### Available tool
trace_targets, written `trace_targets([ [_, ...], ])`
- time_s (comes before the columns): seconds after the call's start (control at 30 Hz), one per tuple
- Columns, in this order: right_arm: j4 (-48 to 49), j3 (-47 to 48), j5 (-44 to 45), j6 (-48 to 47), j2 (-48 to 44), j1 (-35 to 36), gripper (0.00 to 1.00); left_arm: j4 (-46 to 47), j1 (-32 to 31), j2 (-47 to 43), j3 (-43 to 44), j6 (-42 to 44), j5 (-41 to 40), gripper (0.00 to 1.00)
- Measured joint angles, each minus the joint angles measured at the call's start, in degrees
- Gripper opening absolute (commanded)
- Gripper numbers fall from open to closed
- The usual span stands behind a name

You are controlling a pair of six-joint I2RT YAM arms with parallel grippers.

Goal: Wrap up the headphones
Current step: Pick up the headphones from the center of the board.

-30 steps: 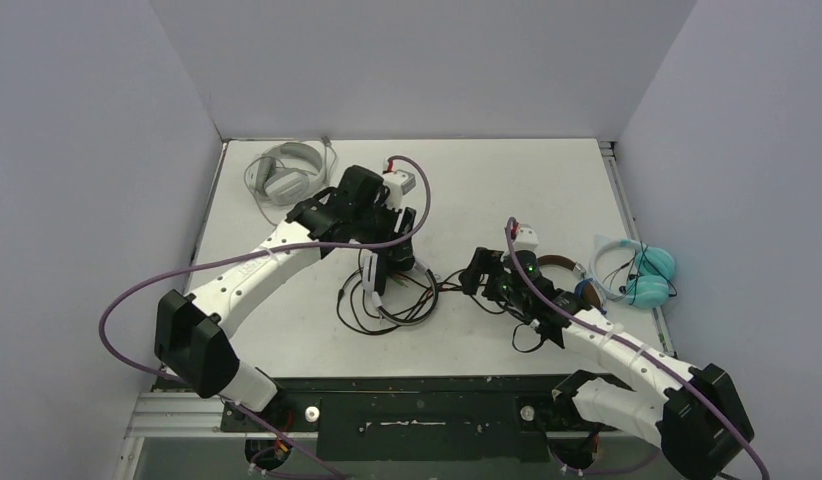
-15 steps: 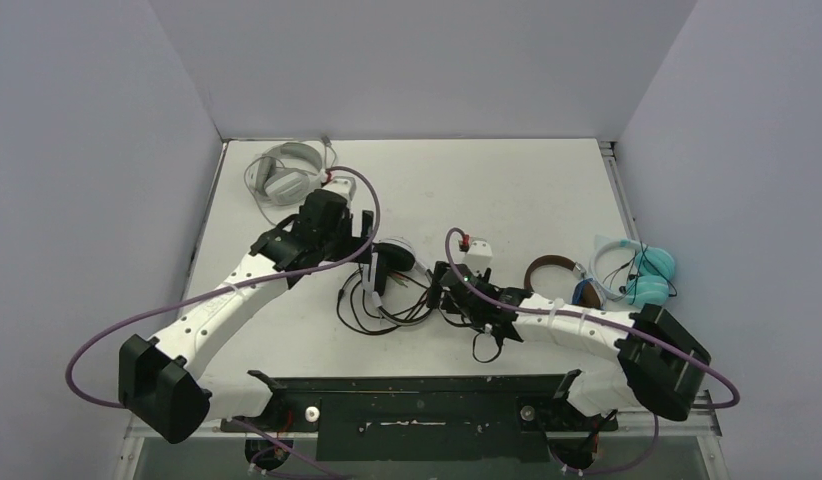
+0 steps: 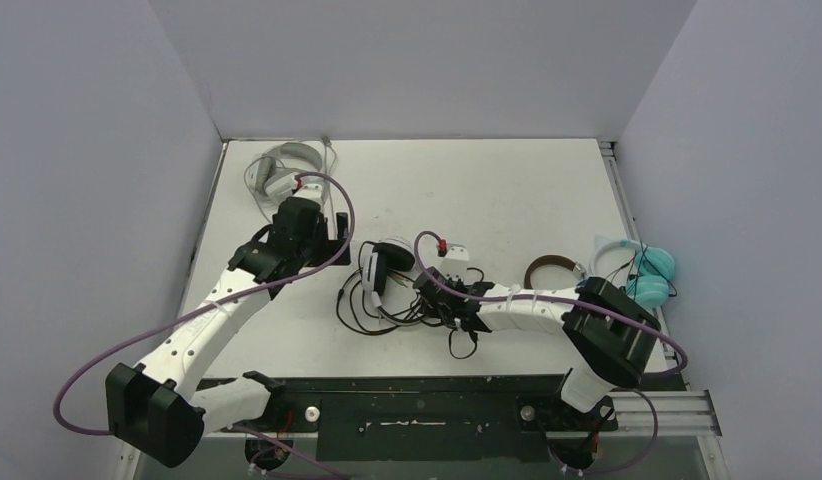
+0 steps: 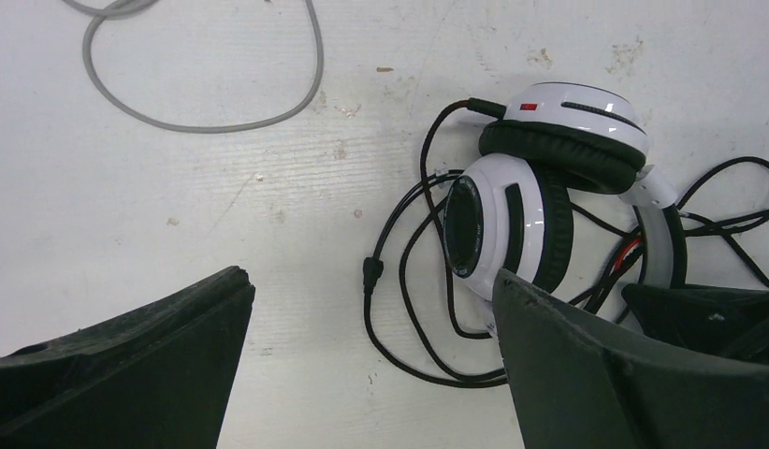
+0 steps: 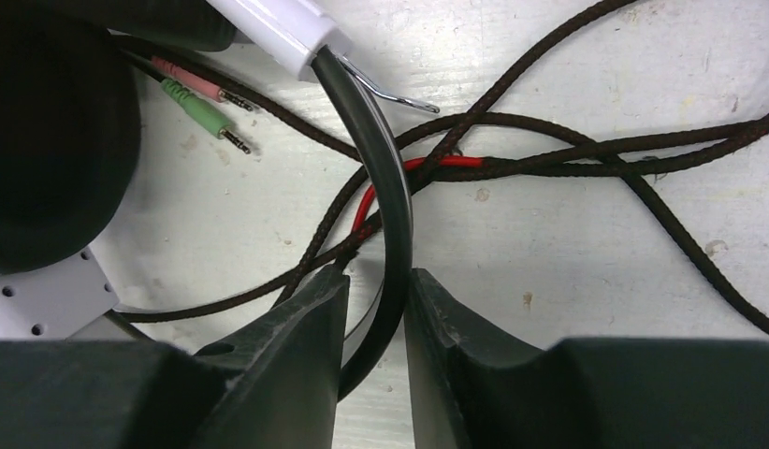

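black-and-white headphones [image 3: 379, 268] lying mid-table [image 3: 507, 190], cups touching, black cable [image 4: 399, 309] sprawling in loose loops around them. left gripper [image 4: 367, 281] hovering just left of them, fingers spread wide, holding nothing. right gripper [image 5: 376, 281] sitting low in cable tangle, fingers nearly together either side of black band [image 5: 385, 187]; honestly can't tell if it's actually pinching. green and pink plugs [image 5: 208, 112] lying upper left of right wrist view. pale grey headphones [image 3: 282, 170] sitting upper left, brown headphones [image 3: 549, 268] and teal headphones [image 3: 652, 275] resting at right edge.
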Motion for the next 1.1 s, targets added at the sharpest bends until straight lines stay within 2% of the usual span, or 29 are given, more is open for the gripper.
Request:
trace_targets([
  [0.1, -1.25, 0.85, -0.07, -0.11, 0.70, -0.13, 0.11, 0.07, 0.24, -0.85, -0.07, 0.46, 0.00, 0.97],
  [0.2, -2.40, 2.01, -0.26, -0.70, 0.70, -1.38, 0.04, 0.37, 0.42, -0.94, -0.20, 1.20, 0.63, 0.96],
  [0.3, -4.13, 3.76, -1.33, -4.00, 0.59, -3.04, 0.04, 1.53, 0.44, -1.16, -1.33, 1.73, 3.15, 0.96],
  [0.5, -7.91, 6.29, -5.40, -17.33, -3.63, -5.42, 0.08, 4.76, 0.33, -1.99, -5.05, 2.40, 10.71, 0.97],
  [0.67, -11.98, 8.24, -7.21, -26.18, -6.58, -6.19, 0.08, 9.33, -2.23, -2.23, -6.99, 3.13, 15.78, 0.97],
  [0.9, -15.30, 9.38, -10.82, -36.09, -7.96, -6.21, 0.09, 15.58, -8.37, -3.06, -10.78, 11.93, 18.40, 0.97],
  [1.1, -16.04, 9.38, -14.99, -40.81, -10.29, -6.19, 0.09, 18.34, -9.01, -2.38, -10.97, 17.03, 22.71, 0.97],
])
